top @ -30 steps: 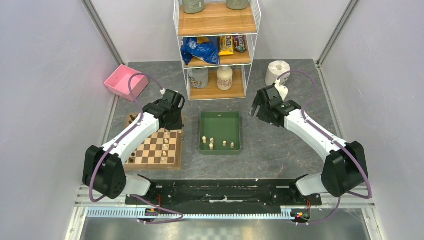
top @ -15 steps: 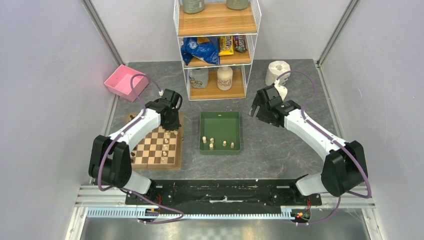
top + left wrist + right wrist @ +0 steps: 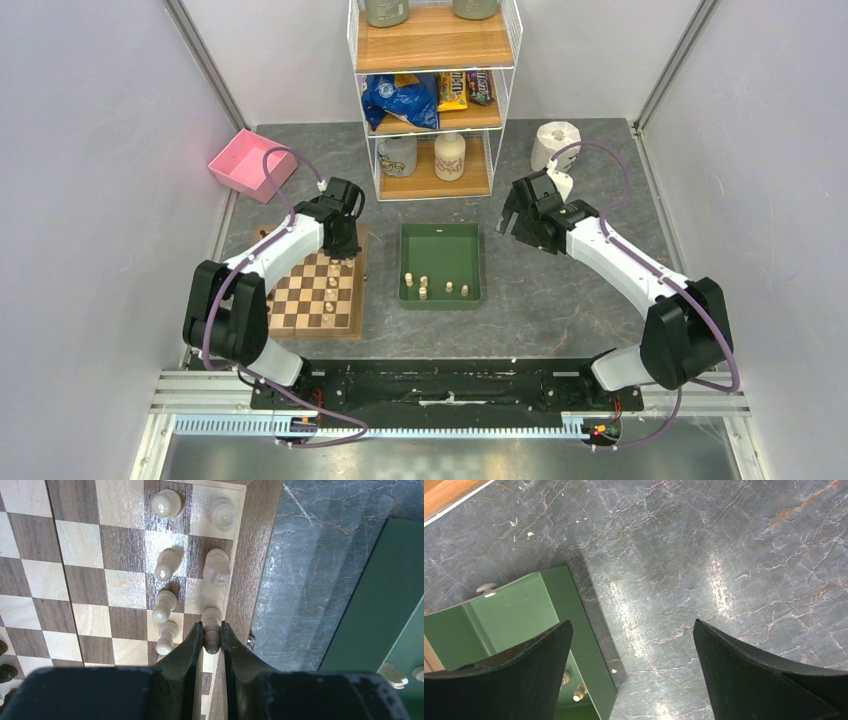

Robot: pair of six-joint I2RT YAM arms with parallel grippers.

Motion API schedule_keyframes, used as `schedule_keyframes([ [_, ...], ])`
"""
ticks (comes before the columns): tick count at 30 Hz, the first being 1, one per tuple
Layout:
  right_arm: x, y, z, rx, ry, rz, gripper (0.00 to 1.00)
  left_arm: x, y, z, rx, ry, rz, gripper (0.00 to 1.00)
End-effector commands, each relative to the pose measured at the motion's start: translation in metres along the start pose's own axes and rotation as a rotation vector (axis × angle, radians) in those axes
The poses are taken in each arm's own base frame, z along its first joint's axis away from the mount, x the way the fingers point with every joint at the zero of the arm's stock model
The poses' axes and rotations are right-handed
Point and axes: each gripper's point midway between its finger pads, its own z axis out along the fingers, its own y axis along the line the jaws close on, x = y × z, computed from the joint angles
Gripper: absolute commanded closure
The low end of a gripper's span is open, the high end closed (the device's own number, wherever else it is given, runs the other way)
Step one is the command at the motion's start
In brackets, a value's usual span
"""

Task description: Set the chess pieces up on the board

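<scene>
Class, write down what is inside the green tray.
The green tray holds five pale chess pieces near its front wall; the rest is bare. From above, nothing there is covered.

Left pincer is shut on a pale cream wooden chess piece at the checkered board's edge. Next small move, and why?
Probably ease straight down, then open. The left pincer grips the pale cream wooden chess piece over the edge column of the checkered wooden board, in line with the standing cream pieces; whether its base touches is unclear.
</scene>
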Motion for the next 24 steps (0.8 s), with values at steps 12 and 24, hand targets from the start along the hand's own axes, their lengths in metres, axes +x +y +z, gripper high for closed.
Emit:
schedule_keyframes([
  [12,-0.008,0.0076,0.0027,-0.016,-0.011,-0.002,0.01,-0.0238,0.0044,0.0059,-0.025,-0.067,0.004,0.98],
  [24,-0.008,0.0081,0.0029,-0.018,-0.009,-0.006,0.01,-0.0215,0.0051,0.0085,-0.034,-0.051,0.003,0.89],
])
